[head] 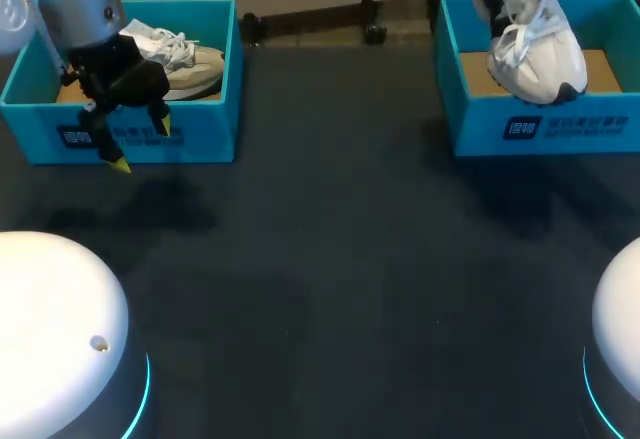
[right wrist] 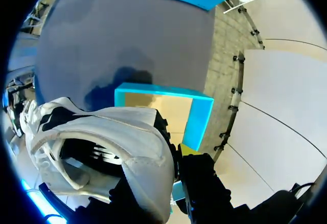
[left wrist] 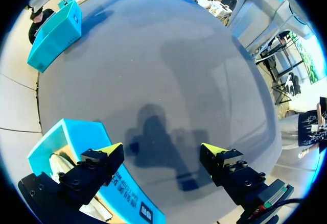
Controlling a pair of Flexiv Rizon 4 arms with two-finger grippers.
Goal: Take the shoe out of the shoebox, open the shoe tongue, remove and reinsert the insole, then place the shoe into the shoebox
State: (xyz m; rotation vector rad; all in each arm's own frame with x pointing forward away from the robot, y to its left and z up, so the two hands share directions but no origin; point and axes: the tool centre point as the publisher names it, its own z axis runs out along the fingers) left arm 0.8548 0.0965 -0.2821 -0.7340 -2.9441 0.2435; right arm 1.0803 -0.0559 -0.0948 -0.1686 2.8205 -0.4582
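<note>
Shoeboxes are two, shoes two: grey shoe (head: 192, 65) lies in left shoebox (head: 150, 137) by the wide-spread, empty left gripper (head: 141, 144), right gripper (right wrist: 173, 163) clamps white shoe (head: 535, 54) over right shoebox (head: 560, 125).

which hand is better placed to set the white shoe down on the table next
Right. The right hand is shut on the white shoe, holding it above the right shoebox. The left hand is open and empty, over by the left shoebox across the table.
</note>
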